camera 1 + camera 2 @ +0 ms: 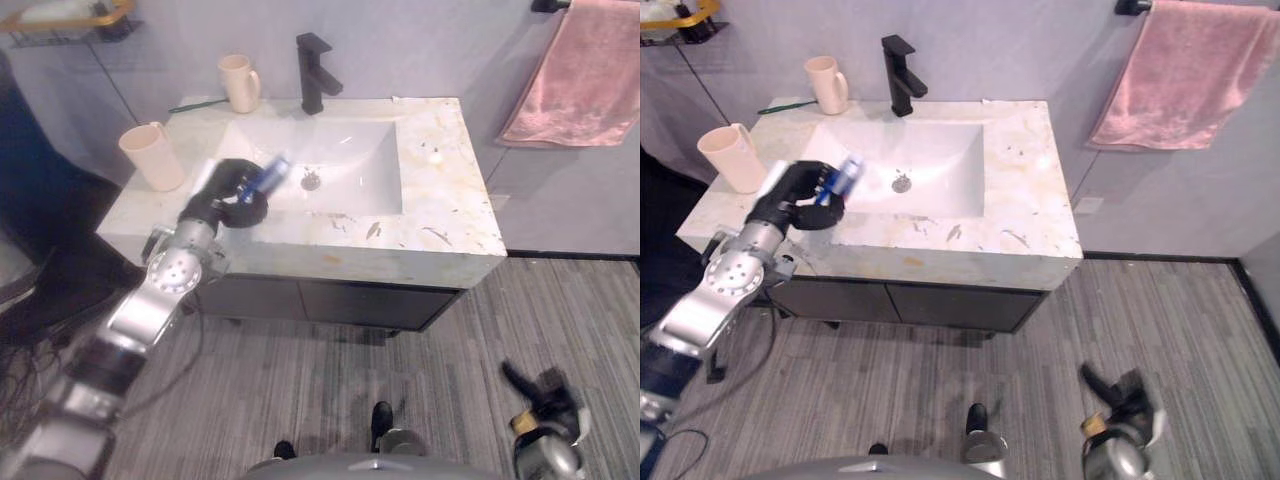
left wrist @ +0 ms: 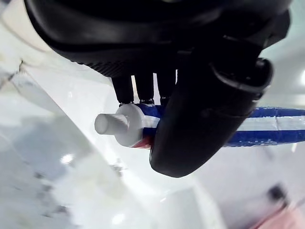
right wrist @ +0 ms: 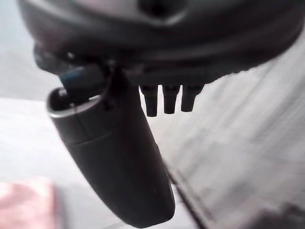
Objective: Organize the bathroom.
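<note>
My left hand (image 1: 222,196) hangs over the left rim of the white sink basin (image 1: 350,170), shut on a blue and white toothpaste tube (image 1: 269,177). In the left wrist view the thumb (image 2: 200,119) and fingers pinch the tube (image 2: 271,126) just behind its white cap (image 2: 114,125). The tube's tail points out over the basin. Low at the right, above the floor, my right hand (image 1: 545,398) hangs with relaxed fingers and holds nothing; its thumb (image 3: 114,157) stands out in the right wrist view.
A beige cup (image 1: 152,155) stands on the marble counter (image 1: 440,215) left of my hand. A second mug (image 1: 240,82), a green toothbrush (image 1: 195,103) and a black faucet (image 1: 315,72) are at the back. A pink towel (image 1: 585,70) hangs right; a wire shelf (image 1: 70,22) hangs top left.
</note>
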You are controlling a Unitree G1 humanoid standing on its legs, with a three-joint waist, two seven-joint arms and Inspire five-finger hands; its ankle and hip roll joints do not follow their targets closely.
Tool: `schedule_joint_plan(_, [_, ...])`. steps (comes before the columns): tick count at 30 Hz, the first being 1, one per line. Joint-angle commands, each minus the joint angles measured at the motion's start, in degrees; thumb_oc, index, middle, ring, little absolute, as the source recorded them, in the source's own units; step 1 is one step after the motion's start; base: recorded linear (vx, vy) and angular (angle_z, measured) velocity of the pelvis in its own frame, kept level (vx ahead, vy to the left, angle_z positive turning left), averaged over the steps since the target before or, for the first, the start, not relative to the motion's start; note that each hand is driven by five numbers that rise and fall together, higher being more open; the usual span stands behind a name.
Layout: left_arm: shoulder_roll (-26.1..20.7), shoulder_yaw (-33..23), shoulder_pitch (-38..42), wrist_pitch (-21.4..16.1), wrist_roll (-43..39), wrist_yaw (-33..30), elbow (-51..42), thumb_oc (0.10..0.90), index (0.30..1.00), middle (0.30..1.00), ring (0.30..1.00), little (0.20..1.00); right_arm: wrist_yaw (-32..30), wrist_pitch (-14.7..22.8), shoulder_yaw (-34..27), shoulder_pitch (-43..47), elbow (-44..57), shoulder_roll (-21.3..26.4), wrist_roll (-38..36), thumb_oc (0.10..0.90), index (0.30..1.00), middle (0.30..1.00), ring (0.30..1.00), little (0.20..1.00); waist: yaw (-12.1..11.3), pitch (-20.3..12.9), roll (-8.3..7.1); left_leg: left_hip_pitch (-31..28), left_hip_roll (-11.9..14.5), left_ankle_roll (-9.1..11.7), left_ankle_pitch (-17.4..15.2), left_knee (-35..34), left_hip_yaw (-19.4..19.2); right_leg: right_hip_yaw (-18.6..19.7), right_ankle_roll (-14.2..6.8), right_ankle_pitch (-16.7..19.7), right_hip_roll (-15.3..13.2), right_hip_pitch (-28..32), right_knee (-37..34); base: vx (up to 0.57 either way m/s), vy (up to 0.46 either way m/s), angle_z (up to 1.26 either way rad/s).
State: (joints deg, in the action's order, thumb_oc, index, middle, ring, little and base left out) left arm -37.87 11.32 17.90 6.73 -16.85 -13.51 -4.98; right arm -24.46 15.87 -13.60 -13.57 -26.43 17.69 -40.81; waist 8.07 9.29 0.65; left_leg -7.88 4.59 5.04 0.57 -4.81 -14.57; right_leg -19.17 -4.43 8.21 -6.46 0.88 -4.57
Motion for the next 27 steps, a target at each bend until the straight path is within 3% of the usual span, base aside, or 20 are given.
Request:
schedule_joint_plan(1, [-1.17,-3.04,10.42,-12.68,-9.60,-7.17,-2.48,0.400,0.300,0.300,0.300,0.300,-13.46,6.88,-8.85,3.14,9.15,7.88,15.24,0.800,0.900,0.900,0.900,0.900,2.80,-1.72,-0.90,1.89,-4.55,-3.01,-3.21,2.04,0.87,4.66,-4.13,-7.76,2.31,4.16,0.54,-0.09,0.126,-0.13])
schedule_joint_plan(2, [0.87,-3.59,9.99,-13.42,-9.17,-9.09,-3.77,0.400,0.300,0.300,0.300,0.300,-16.66,3.85,-12.00,3.74,18.39,9.58,20.07,0.800,0.900,0.900,0.900,0.900,3.85,-1.98,-0.85,1.21,-4.80,-3.27,-3.54,1.48,0.66,5.40,-4.32,-8.00,2.47,4.19,0.56,-0.08,0.099,-0.11])
schedule_joint_plan(3, [0.87,-3.59,9.99,-13.42,-9.17,-9.09,-3.77,0.400,0.300,0.300,0.300,0.300,-16.66,3.85,-12.00,3.74,18.39,9.58,20.07,0.800,0.900,0.900,0.900,0.900,3.85,-1.98,-0.85,1.21,-4.80,-3.27,-3.54,1.48,0.66,5.40,-4.32,-8.00,2.47,4.19,0.56,-0.06,0.127,-0.19])
schedule_joint_plan(5, [2.73,-3.53,10.67,-13.97,-13.23,-12.00,-5.62,0.400,0.300,0.300,0.300,0.300,-17.30,8.31,-14.79,6.18,28.38,11.79,25.54,0.800,0.900,0.900,0.900,0.900,4.68,-2.50,-0.68,1.04,-5.13,-3.64,-3.18,0.81,0.37,6.32,-4.37,-7.65,2.53,3.55,0.68,-0.08,0.108,-0.25])
schedule_joint_plan(7, [4.29,-2.00,11.57,-14.27,-13.90,-15.26,-7.01,0.400,0.300,0.300,0.300,0.300,-11.16,13.04,-13.58,10.30,38.41,14.91,22.63,0.800,0.900,0.900,0.900,0.900,4.64,-2.84,-0.24,0.37,-5.40,-4.04,-3.89,0.46,0.28,6.64,-4.71,-7.98,2.41,3.82,0.56,-0.06,0.111,-0.27])
schedule_joint_plan(8, [5.07,-1.10,12.12,-13.94,-15.30,-16.55,-7.90,0.400,0.300,0.300,0.300,0.300,-4.94,13.88,-11.61,12.39,42.67,15.95,20.45,0.800,0.900,0.900,0.900,0.900,4.19,-2.89,-0.08,0.46,-5.55,-4.13,-3.62,0.34,0.24,6.65,-4.73,-7.63,2.24,3.52,0.54,-0.08,0.076,-0.27])
schedule_joint_plan(9, [5.32,-0.83,12.23,-13.85,-15.35,-16.63,-8.01,0.400,0.300,0.300,0.300,0.300,-3.93,13.74,-10.62,13.04,43.28,16.22,19.92,0.800,0.900,0.900,0.900,0.900,3.95,-2.96,-0.10,0.54,-5.59,-4.15,-3.58,0.30,0.19,6.62,-4.75,-7.55,2.19,3.42,0.50,-0.06,0.079,-0.27])
schedule_joint_plan(10, [6.30,0.35,12.66,-13.49,-14.80,-17.30,-8.17,0.400,0.300,0.300,0.300,0.300,3.00,13.43,-5.73,16.27,45.68,17.80,16.02,0.800,0.900,0.900,0.900,0.900,3.16,-3.07,-0.08,0.23,-5.71,-4.28,-4.12,0.31,0.16,6.29,-5.01,-7.79,1.94,3.74,0.35,-0.05,0.058,-0.24])
schedule_joint_plan(13, [8.13,2.76,14.19,-12.22,-14.10,-17.20,-8.20,0.400,0.300,0.300,0.300,0.300,16.89,8.08,6.86,26.17,47.72,17.92,8.43,0.800,0.900,0.900,0.900,0.900,0.59,-4.09,-0.41,1.00,-5.81,-4.19,-3.30,0.04,0.31,5.18,-5.05,-7.05,1.19,3.17,-0.01,-0.05,0.025,-0.09])
schedule_joint_plan(15, [9.62,4.93,14.91,-12.40,-14.07,-16.72,-7.46,0.400,0.300,0.300,0.300,0.300,19.55,4.62,15.72,31.74,47.03,16.99,7.70,0.800,0.900,0.900,0.900,0.900,-1.04,-4.34,-0.73,1.34,-5.77,-4.12,-3.04,-0.14,0.67,4.22,-5.15,-6.74,0.73,3.05,-0.10,-0.03,-0.008,0.13])
schedule_joint_plan(19, [11.79,7.31,13.64,-13.82,-13.11,-14.08,-6.69,0.400,0.300,0.300,0.300,0.300,24.06,-2.67,25.71,36.66,44.56,14.29,7.42,0.800,0.900,0.900,0.900,0.900,-3.81,-4.75,-1.24,1.80,-5.64,-4.04,-2.75,-0.19,1.13,2.58,-5.30,-6.63,0.06,3.14,0.08,-0.01,-0.011,0.30])
schedule_joint_plan(22, [12.64,9.08,13.05,-14.96,-11.38,-12.12,-5.83,0.400,0.300,0.300,0.300,0.300,25.97,-5.71,30.31,39.28,41.62,13.01,6.11,0.800,0.900,0.900,0.900,0.900,-5.53,-4.82,-1.65,2.07,-5.53,-4.08,-2.78,-0.19,1.69,0.93,-5.39,-6.68,-0.49,3.32,0.34,-0.01,-0.016,0.38])
schedule_joint_plan(27, [13.30,10.86,13.27,-14.82,-10.65,-10.31,-4.84,0.400,0.300,0.300,0.300,0.300,25.10,-7.61,33.20,42.27,39.34,11.97,6.38,0.800,0.900,0.900,0.900,0.900,-6.96,-4.92,-2.03,2.01,-5.50,-4.14,-2.97,-0.19,2.18,-0.51,-5.46,-6.87,-0.96,3.68,0.65,0.01,-0.011,0.30])
